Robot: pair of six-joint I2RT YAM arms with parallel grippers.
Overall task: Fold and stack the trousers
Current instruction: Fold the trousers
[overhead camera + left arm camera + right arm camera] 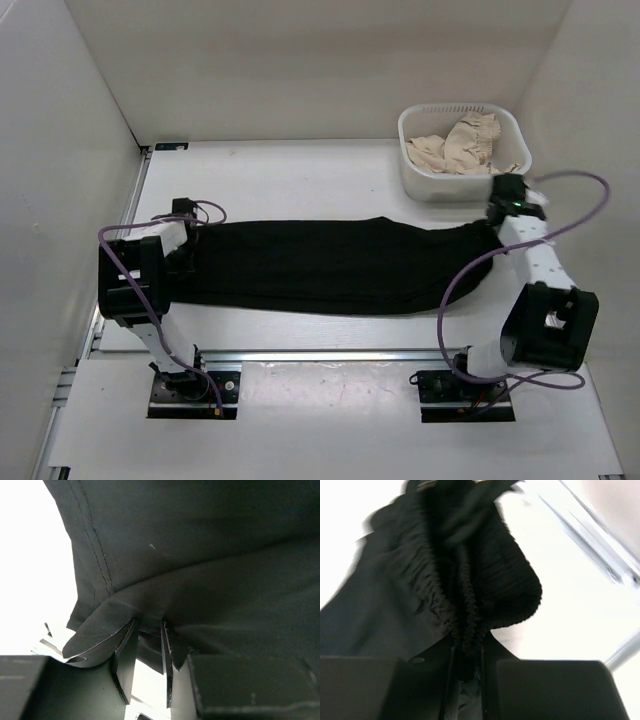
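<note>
The black trousers (320,265) lie stretched across the white table from left to right, folded lengthwise. My left gripper (188,240) is shut on the leg-hem end; in the left wrist view the black cloth (200,555) runs between the two fingers (127,655). My right gripper (497,215) is shut on the gathered elastic waistband (467,620) at the right end, lifted slightly off the table beside the basket.
A white basket (412,170) holding beige cloth (460,145) stands at the back right, just behind my right gripper. White walls enclose the table on the left, back and right. A metal rail (330,352) runs along the near edge.
</note>
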